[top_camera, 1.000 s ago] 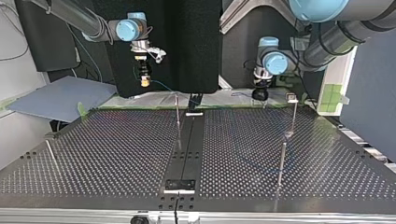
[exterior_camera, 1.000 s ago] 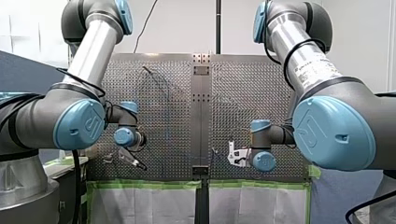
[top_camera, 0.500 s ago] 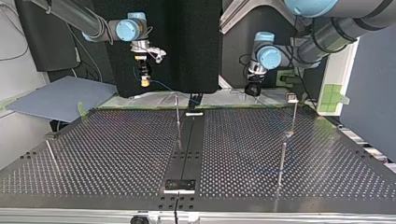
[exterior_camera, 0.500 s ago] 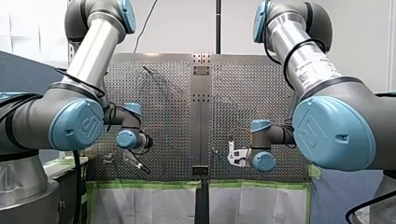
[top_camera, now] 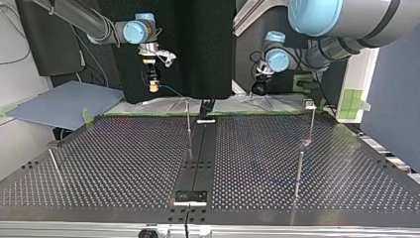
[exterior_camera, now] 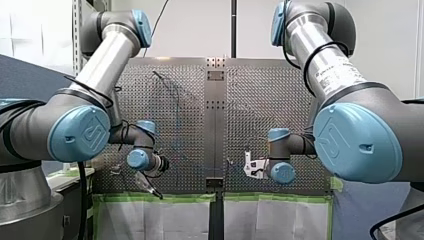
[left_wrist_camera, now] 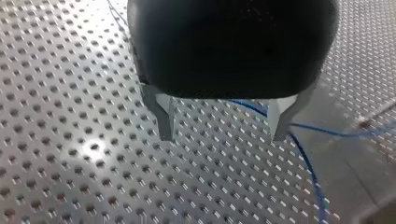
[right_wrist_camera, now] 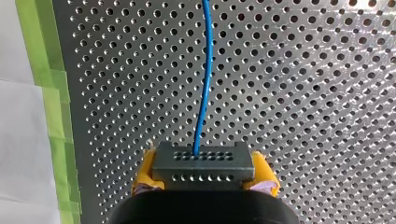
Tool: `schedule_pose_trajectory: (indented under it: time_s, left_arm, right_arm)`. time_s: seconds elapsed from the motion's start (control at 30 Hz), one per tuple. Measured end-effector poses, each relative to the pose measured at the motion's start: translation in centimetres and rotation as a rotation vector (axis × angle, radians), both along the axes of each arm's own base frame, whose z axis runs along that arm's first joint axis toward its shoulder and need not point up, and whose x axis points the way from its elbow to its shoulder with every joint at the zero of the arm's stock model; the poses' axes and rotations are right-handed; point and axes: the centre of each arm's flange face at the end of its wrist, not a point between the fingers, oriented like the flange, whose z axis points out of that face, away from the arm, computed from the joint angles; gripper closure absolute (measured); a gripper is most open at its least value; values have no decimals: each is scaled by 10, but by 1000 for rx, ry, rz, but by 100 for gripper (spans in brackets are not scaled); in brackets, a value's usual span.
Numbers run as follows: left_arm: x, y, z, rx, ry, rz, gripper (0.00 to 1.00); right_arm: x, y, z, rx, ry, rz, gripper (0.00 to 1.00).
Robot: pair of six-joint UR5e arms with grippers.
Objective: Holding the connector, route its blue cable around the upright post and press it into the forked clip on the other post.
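The connector (right_wrist_camera: 201,161) is clamped between the yellow pads (right_wrist_camera: 144,171) of my right gripper (right_wrist_camera: 204,179), long axis across the fingers, at the top view's upper left near the surface's (top_camera: 124,163) far edge. Its blue cable (right_wrist_camera: 203,84) is led straight ahead. My left gripper (left_wrist_camera: 223,135) is spread wide, nothing held.

Robotics laboratory, bench test cell. Evidence: perforated metal table (top_camera: 109,163) with a dark centre rail (top_camera: 198,158); thin upright posts (top_camera: 188,124) set in its holes; my left arm (exterior_camera: 80,132) and my right arm (exterior_camera: 357,142), grey industrial units with blue joint caps, flanking it; green tape (exterior_camera: 150,198) and white sheeting (exterior_camera: 155,220) along one edge; black screen (top_camera: 203,49) behind the arms; plain pale wall (exterior_camera: 200,30).
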Motion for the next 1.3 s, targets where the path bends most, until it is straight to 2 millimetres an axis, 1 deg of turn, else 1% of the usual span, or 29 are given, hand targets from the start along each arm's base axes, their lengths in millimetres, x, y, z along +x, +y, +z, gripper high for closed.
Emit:
schedule_pose_trajectory:
  time_s: [0.07, 0.2, 0.37, 0.53, 0.73, 0.83, 1.0, 1.3]
  left_arm:
    - [-5, -1, -10, 16, 27, -9, 0]
    - [-14, -4, -19, 54, 66, -23, 0]
    - [-22, -6, -22, 114, 103, -20, 0]
    - [-29, -9, -20, 170, 127, -16, 0]
    - [-36, -19, -5, 237, 127, -25, 0]
    - [-44, -23, 4, 274, 133, -28, 0]
    - [-59, -24, 17, 339, 150, -26, 0]
    - [-65, -23, 47, 440, 147, -3, 0]
  right_arm:
    - [0, 0, 0, 0, 0, -1, 100]
    - [0, 0, 0, 0, 0, -1, 100]
    - [0, 0, 0, -2, -1, -1, 100]
    - [0, 0, 0, -3, -1, -2, 100]
    - [-1, -1, 0, -3, -1, -3, 100]
    - [0, -1, 0, -3, -1, -2, 100]
    - [-1, -1, 0, -4, -2, -3, 100]
    - [0, -1, 1, -6, -3, -2, 100]
